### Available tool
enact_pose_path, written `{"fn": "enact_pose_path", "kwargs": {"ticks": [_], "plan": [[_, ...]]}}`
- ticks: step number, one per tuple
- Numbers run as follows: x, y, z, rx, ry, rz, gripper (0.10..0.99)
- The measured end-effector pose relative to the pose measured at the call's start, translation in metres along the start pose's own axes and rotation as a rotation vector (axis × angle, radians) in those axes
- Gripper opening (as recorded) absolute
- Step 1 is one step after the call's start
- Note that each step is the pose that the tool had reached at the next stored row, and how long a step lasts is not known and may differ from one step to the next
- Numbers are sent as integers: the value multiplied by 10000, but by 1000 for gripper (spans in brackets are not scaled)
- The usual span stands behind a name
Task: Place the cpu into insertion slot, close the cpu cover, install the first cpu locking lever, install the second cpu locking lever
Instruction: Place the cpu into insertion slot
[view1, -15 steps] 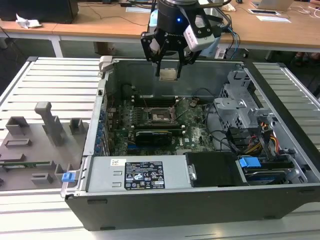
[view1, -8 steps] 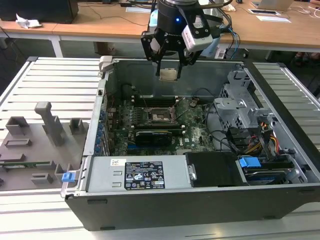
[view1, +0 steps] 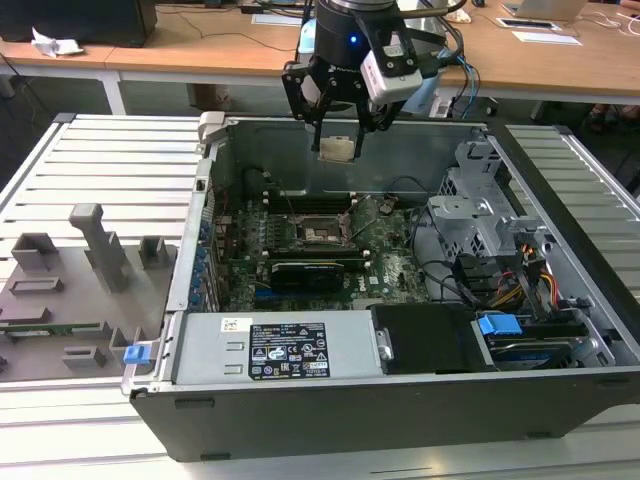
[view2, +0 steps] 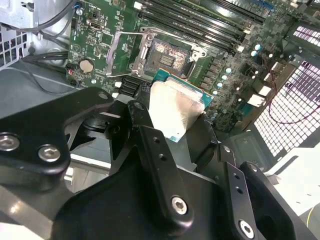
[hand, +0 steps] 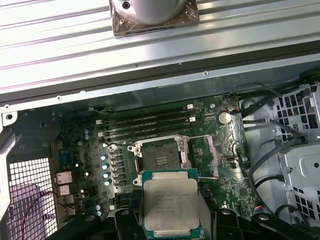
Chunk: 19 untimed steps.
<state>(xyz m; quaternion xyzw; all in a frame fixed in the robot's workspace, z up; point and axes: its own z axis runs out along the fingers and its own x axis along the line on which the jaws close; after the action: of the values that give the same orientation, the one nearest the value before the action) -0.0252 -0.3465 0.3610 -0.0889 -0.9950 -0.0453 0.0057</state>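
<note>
1. The cpu (view1: 337, 150) is pinched by its edges between the jaws, which are closed on it and on nothing else.
2. It is held in the air above the open case (view1: 300, 420), well apart from the slot (view1: 322, 232) on the green board (view1: 390, 265) below.
3. The slot (hand: 159, 155) is seen bare in the first wrist view. The cover (view2: 121, 50) is swung up beside it, so nothing is judged to be seated yet.
4. A slip is the first risk. Only thin edges are gripped, so a jolt could drop the chip onto the board or skew it in the pinch.
5. Bent contacts are the second risk. If the cpu (view2: 175, 107) is lowered tilted or off-centre, one corner would land first and be pressed into the slot's fine contacts. Whether it is held level cannot be told from these views.
6. Wrong rotation is the third risk. If the chip's edges are not matched to the slot's keys, it would rest on the rim and not drop in.
7. A collision is the fourth risk. The jaws are far bulkier than the slot, so the raised cover or the memory sticks (hand: 145, 125) close by could be struck on the way down.
</note>
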Motion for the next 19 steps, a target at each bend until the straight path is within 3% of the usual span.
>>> {"fn": "enact_pose_path", "kwargs": {"ticks": [19], "plan": [[0, 0, 1, -15, -68, 757, 533]]}}
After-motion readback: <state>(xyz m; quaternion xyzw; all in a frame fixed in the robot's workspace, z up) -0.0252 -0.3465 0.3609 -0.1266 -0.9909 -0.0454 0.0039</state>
